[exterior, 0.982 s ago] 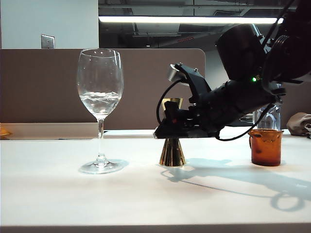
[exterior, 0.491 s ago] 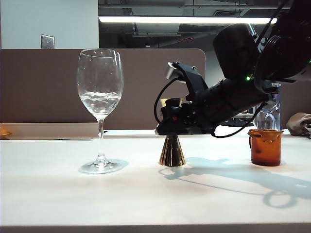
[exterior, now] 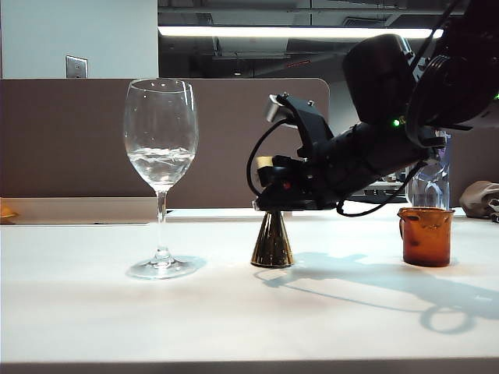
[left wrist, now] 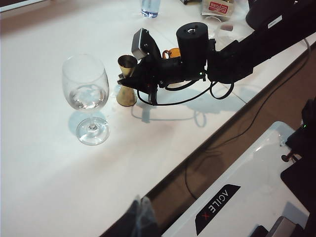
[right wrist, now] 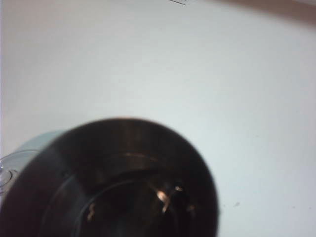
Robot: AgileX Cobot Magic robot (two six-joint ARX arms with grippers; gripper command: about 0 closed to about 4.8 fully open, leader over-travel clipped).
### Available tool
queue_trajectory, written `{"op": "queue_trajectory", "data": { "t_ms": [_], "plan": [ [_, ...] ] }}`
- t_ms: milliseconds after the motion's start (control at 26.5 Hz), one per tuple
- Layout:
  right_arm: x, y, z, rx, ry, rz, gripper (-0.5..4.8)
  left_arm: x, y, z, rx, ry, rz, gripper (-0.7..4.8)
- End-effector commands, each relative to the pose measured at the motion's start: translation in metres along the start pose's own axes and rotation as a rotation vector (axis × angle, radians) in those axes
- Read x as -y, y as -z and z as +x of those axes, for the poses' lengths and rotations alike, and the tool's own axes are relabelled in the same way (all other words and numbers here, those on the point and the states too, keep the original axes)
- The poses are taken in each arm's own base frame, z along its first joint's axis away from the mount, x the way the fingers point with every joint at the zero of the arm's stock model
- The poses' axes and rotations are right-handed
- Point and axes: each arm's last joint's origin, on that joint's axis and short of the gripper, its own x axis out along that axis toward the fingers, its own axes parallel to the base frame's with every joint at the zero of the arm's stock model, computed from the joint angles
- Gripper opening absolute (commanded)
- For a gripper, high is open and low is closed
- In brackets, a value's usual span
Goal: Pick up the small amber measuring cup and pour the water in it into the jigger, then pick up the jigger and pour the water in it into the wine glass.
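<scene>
White table (exterior: 117, 319), brown partition panel (exterior: 70, 140) behind it, pale wall with a switch plate (exterior: 76, 66), ceiling strip light (exterior: 296, 32)

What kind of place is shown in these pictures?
Probably an office or lab: a white table before a brown partition screen, a fluorescent ceiling light under bare ducting, and a wall switch plate.

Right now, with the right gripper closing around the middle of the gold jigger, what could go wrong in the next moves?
1. The right gripper sits at the narrow waist of the jigger; a loose hold could let it slip or tip and spill.
2. The wine glass stands close on the jigger's left; a wide swing may knock it.
3. The amber cup sits under the right arm and could be hit.
</scene>
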Motion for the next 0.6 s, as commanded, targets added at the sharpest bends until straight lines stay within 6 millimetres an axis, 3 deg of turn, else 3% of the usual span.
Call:
{"op": "queue_trajectory", "data": {
  "t_ms": [38, 340, 605],
  "plan": [
    [-0.003, -0.009, -0.005, 0.011, 0.014, -0.036, 0.11, 0.000, 0.000, -0.001, -0.003, 0.000, 0.003, -0.02],
    [-0.003, -0.055, -0.017, -0.004, 0.048, -0.108, -0.01, 0.000, 0.000, -0.001, -0.003, 0.001, 0.003, -0.02],
    [-0.011, -0.115, -0.036, 0.012, 0.082, -0.171, -0.01, 0.000, 0.000, -0.001, -0.003, 0.000, 0.003, -0.02]
  ]
}}
